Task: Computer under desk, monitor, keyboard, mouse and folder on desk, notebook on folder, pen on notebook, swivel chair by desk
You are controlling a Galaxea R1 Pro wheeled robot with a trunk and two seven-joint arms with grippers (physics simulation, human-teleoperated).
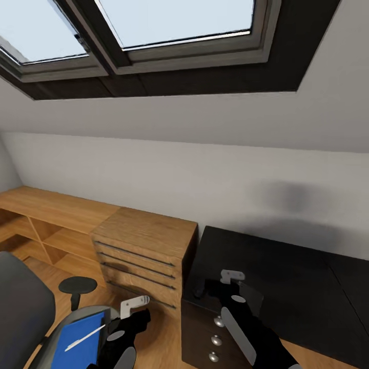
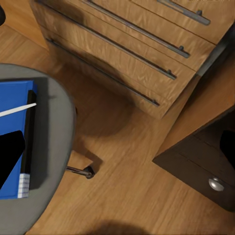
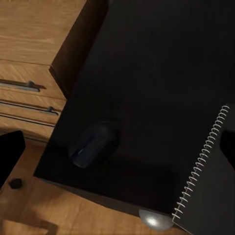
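The grey swivel chair (image 1: pixel 23 312) stands at the lower left of the head view. On its seat lies the blue folder (image 1: pixel 82 341) with the white pen (image 1: pixel 84 337) across it; both also show in the left wrist view, folder (image 2: pixel 12 100) and pen (image 2: pixel 17 110). My left gripper (image 1: pixel 130 307) hovers open just right of the seat. My right gripper (image 1: pixel 231 279) is open over the black desk (image 1: pixel 287 266). Below it a black mouse (image 3: pixel 93 144) sits near the desk's corner. A black spiral notebook (image 3: pixel 210 196) reaches past the desk's front edge; I cannot tell whether it rests there.
A wooden chest of drawers (image 1: pixel 146 251) stands between the chair and the desk. A low wooden shelf unit (image 1: pixel 46 220) runs along the wall at the left. The desk has drawers with round knobs (image 1: pixel 219 322). Skylights (image 1: pixel 174 25) sit in the sloped ceiling.
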